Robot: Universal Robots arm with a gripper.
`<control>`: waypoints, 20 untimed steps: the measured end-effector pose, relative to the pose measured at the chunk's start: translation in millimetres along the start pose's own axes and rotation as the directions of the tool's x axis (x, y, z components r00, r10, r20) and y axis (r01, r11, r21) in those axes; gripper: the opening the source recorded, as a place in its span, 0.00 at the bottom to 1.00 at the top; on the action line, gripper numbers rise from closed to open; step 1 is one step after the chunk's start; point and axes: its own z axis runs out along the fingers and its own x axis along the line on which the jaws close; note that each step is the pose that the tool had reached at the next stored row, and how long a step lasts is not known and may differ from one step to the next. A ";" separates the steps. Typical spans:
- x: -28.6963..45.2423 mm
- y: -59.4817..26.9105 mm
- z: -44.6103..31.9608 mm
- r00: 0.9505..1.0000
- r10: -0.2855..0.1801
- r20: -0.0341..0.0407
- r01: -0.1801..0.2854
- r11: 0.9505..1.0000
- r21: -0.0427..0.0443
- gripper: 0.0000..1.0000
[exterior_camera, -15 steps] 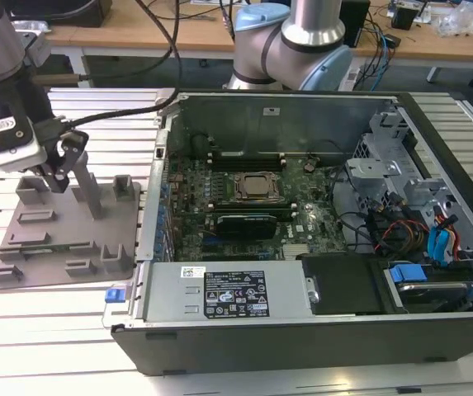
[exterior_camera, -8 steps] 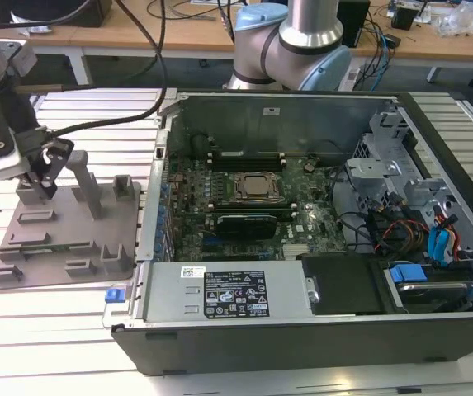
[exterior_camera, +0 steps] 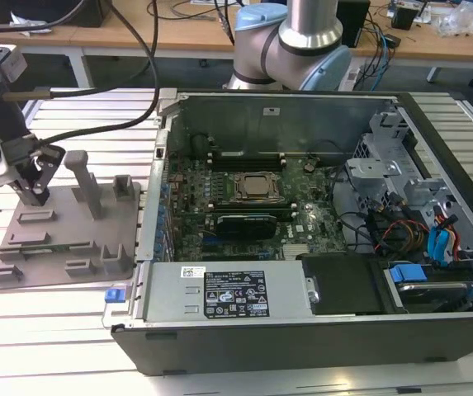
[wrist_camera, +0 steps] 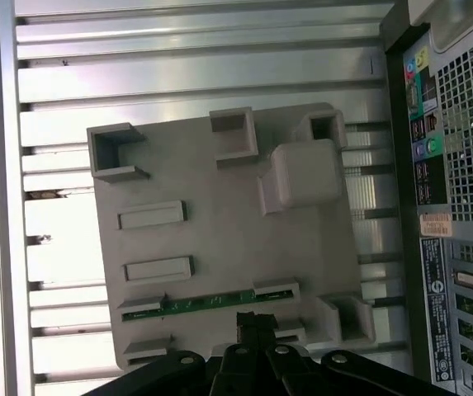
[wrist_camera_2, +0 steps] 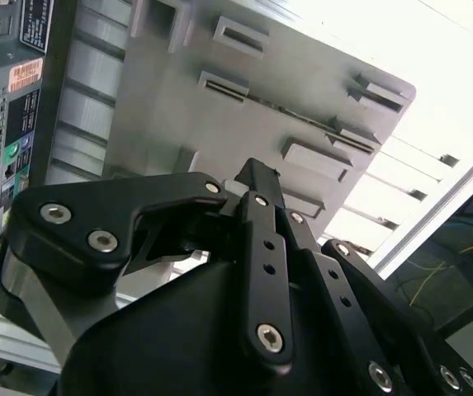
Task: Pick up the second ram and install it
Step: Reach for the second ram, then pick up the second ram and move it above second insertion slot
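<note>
Exterior view's left: gripper (exterior_camera: 36,196) low over grey holder tray (exterior_camera: 63,231) on slatted metal table (exterior_camera: 54,318). Open or clenched: cannot tell. In first wrist view, second ram (wrist_camera: 211,303), a thin green stick, stands on edge in tray slots, gripper (wrist_camera: 257,320) just beside it; contact unclear. Exterior view's right: open computer case (exterior_camera: 302,309), motherboard (exterior_camera: 244,206) exposed.
</note>
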 end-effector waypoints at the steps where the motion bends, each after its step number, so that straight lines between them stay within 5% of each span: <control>1: 0.0 -0.1 0.0 1.000 0.000 0.000 0.000 1.000 0.000 0.10; 6: 0.0 -0.4 0.0 1.000 -0.002 0.000 0.002 1.000 0.000 0.10; 9: 0.0 -0.4 0.0 0.994 -0.110 -0.005 0.110 0.994 -0.003 0.10; 12: 0.0 -0.4 0.1 0.982 -0.186 -0.008 0.186 0.982 -0.005 0.10; 13: 0.0 -0.4 0.2 0.975 -0.220 -0.009 0.220 0.976 -0.006 0.10; 14: 0.0 -0.4 0.2 0.962 -0.272 -0.011 0.272 0.962 -0.008 0.10; 15: 0.0 -0.4 0.3 0.942 -0.335 -0.014 0.335 0.942 -0.011 0.10; 16: 0.0 -0.4 0.3 0.930 -0.368 -0.015 0.368 0.930 -0.012 0.10; 18: 0.0 -0.4 0.4 0.912 -0.410 -0.016 0.410 0.912 -0.014 0.10; 20: 0.0 -0.4 0.4 0.877 -0.480 -0.019 0.480 0.877 -0.017 0.10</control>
